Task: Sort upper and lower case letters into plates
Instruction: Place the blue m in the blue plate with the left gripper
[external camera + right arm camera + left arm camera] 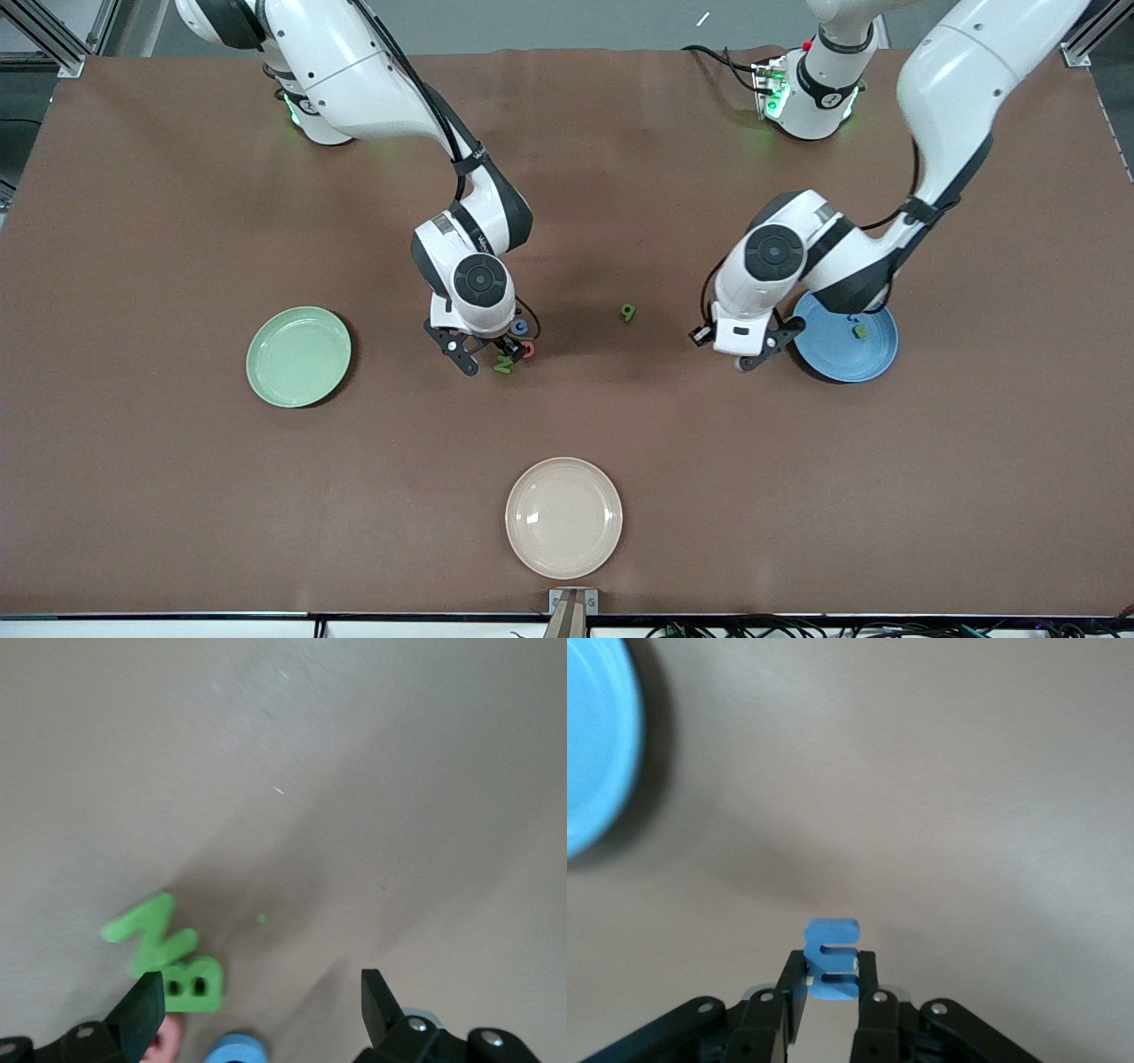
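Two left fingers (866,1005) pinch blue letter (831,958) — right fingers (144,1008) wide

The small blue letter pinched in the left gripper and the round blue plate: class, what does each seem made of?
Small blue letter: probably foam, matte, with thick soft-looking edges, held in the left gripper. Round blue plate: likely plastic, smooth, faintly glossy; ceramic cannot be ruled out.

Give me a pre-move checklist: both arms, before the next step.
1. Left gripper shut on blue letter: ok.
2. Blue plate beside the left gripper: ok.
3. Green letter already in the blue plate: ok.
4. Right gripper open over the letter cluster: ok.
5. Which letter the right gripper targets: cannot tell.
6. Pale green plate unobstructed: ok.
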You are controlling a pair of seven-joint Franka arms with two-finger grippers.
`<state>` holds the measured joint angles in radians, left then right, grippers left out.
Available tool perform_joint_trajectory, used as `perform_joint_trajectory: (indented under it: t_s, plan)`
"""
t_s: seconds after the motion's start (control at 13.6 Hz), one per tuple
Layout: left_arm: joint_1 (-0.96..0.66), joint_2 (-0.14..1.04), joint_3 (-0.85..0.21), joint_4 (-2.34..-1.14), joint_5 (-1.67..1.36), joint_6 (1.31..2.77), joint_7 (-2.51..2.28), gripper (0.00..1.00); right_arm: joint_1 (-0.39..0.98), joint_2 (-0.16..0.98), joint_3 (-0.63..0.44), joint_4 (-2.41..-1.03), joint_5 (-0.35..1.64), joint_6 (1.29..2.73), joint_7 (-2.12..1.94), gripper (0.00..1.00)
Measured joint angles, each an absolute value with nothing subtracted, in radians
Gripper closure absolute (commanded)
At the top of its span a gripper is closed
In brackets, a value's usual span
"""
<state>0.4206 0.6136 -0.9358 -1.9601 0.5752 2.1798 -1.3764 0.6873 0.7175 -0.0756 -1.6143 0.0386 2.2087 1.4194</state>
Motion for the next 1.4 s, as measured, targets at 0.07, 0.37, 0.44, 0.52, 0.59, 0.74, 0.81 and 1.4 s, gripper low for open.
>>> perform_joint_trajectory:
  t_s: [0.07, 0.37, 0.44, 0.52, 0.59, 0.74, 0.81, 1.4]
  plan:
    - [0.501, 0.606, -0.989, -1.984, 0.575, 2.154, -1.309, 0.92, 0.681, 0.717, -0.076, -1.601, 0.039, 2.208, 1.414, 0.02]
    - [0.720, 0.578, -1.094, -2.074, 0.608, 2.131, -1.059, 0.92, 0.669, 0.727, -0.076, -1.591, 0.039, 2.256, 1.401, 0.02]
    - [0.760, 0.577, -1.106, -2.090, 0.627, 2.131, -0.984, 0.92, 0.669, 0.736, -0.076, -1.591, 0.039, 2.290, 1.398, 0.03]
    - [0.794, 0.577, -1.112, -2.104, 0.651, 2.131, -0.916, 0.92, 0.669, 0.747, -0.076, -1.591, 0.039, 2.311, 1.385, 0.06]
    - [0.822, 0.577, -1.113, -2.116, 0.674, 2.131, -0.859, 0.92, 0.666, 0.760, -0.076, -1.590, 0.038, 2.323, 1.363, 0.10]
    - [0.871, 0.579, -1.113, -2.136, 0.726, 2.132, -0.791, 0.92, 0.657, 0.787, -0.077, -1.574, 0.038, 2.338, 1.262, 0.10]
    - [0.892, 0.583, -1.113, -2.142, 0.756, 2.133, -0.771, 0.92, 0.651, 0.795, -0.077, -1.563, 0.039, 2.339, 1.214, 0.12]
    - [0.937, 0.701, -1.067, -2.171, 0.951, 2.226, -0.764, 0.91, 0.653, 0.804, -0.070, -1.549, 0.042, 2.340, 1.154, 0.24]
